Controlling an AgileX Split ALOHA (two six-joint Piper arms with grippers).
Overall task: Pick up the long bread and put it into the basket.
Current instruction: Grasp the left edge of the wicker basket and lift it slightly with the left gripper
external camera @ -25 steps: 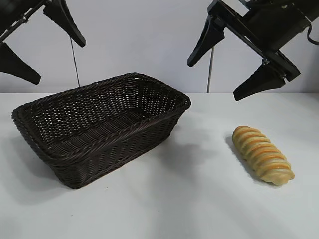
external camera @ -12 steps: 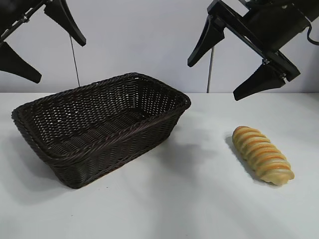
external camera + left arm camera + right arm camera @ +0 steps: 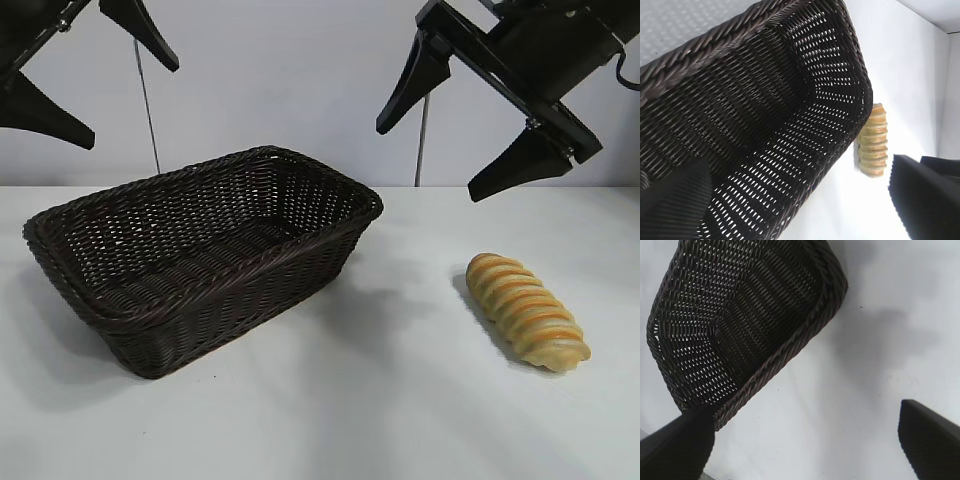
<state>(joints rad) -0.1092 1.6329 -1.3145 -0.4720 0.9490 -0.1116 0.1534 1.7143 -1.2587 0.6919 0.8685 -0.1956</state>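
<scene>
The long bread (image 3: pixel 527 311), golden with orange-brown ridges, lies on the white table at the right. It also peeks out past the basket's corner in the left wrist view, long bread (image 3: pixel 874 141). The dark woven basket (image 3: pixel 120 310) stands empty at the left; its weave fills the left wrist view, basket (image 3: pixel 765 100), and shows in the right wrist view, basket (image 3: pixel 740 315). My right gripper (image 3: pixel 430 160) hangs open high above the table, up and left of the bread. My left gripper (image 3: pixel 135 100) hangs open high over the basket's left end.
White table (image 3: pixel 380 400) stretches between basket and bread and along the front. A pale wall stands behind, with two thin vertical cables (image 3: pixel 423 140).
The left gripper has risen slightly and shifted a little to the right. The right gripper, bread and basket have not moved.
</scene>
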